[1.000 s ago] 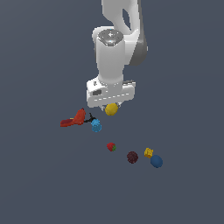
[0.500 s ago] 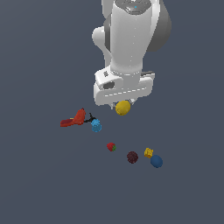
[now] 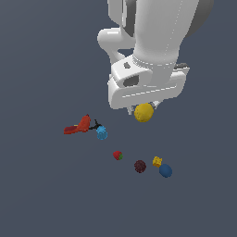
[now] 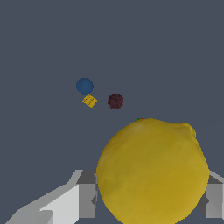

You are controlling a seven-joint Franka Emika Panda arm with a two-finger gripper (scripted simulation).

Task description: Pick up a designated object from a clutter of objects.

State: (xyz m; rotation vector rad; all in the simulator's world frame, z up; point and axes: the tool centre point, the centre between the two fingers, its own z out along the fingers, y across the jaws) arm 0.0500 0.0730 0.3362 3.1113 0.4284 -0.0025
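— How does the yellow ball (image 4: 152, 171) look up close?
— Matt, faintly mottled, slightly lumpy skin. The gripper (image 3: 144, 107) body is smooth white plastic (soft sheen).
— And the others?
— The maroon ball (image 3: 140, 166) looks rough and pitted; the blue ball (image 3: 165, 171) smooth, matt.

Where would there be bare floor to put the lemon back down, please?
The widest bare patch lies toward the exterior view's left and bottom, below the red tool and strawberry. It is crowded around the maroon ball, yellow cube and blue ball. The end effector holds the lemon.
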